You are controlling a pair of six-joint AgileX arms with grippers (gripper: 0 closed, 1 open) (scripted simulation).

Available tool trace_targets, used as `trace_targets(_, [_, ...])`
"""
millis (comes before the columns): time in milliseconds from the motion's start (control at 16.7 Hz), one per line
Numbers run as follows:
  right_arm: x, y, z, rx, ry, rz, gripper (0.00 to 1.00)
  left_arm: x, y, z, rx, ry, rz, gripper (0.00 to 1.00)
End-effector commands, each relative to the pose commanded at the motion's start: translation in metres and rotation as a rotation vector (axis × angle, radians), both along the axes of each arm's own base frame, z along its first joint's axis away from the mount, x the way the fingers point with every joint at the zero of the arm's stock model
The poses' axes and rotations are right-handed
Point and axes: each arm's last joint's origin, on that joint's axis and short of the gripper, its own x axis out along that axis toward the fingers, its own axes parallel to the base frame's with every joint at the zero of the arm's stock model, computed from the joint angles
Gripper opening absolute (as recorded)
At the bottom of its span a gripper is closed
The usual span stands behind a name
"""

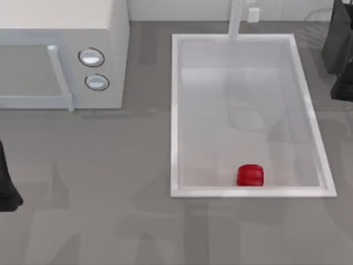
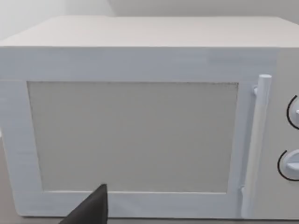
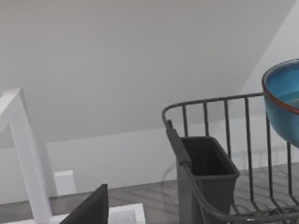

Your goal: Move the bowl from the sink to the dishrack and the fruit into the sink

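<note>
The red fruit point(image 1: 250, 175) lies in the sink point(image 1: 176, 116), close to the basin's near rim, with open floor around it. The blue bowl point(image 3: 284, 102) sits in the wire dishrack point(image 3: 219, 140), ahead of the right gripper point(image 1: 339, 49) at the table's far right. The left gripper point(image 1: 6, 182) faces the microwave point(image 2: 140, 60) at the left edge. Neither gripper's jaw state can be told.

glossy blue bowl point(image 3: 285, 105); thin wire dishrack point(image 3: 224, 140); smooth white sink point(image 1: 176, 110).
</note>
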Motion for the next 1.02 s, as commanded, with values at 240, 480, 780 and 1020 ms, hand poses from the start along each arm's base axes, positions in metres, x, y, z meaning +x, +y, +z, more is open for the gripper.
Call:
trace_targets(240, [-0.057, -0.039, 0.007, -0.017, 0.011, 0.005, 1.0, 0.0, 0.0, 0.0, 0.0, 0.0, 0.0, 1.0])
trace_targets(480, [-0.1, -0.056, -0.012, -0.044, 0.017, 0.05, 1.0, 0.0, 0.0, 0.0, 0.0, 0.0, 0.0, 1.0])
trace_targets(780, [-0.121, -0.062, -0.037, -0.072, 0.024, 0.122, 1.0, 0.0, 0.0, 0.0, 0.0, 0.0, 0.0, 1.0])
trace_targets(1020, [-0.124, -0.062, -0.042, -0.079, 0.022, 0.142, 1.0, 0.0, 0.0, 0.0, 0.0, 0.0, 0.0, 1.0])
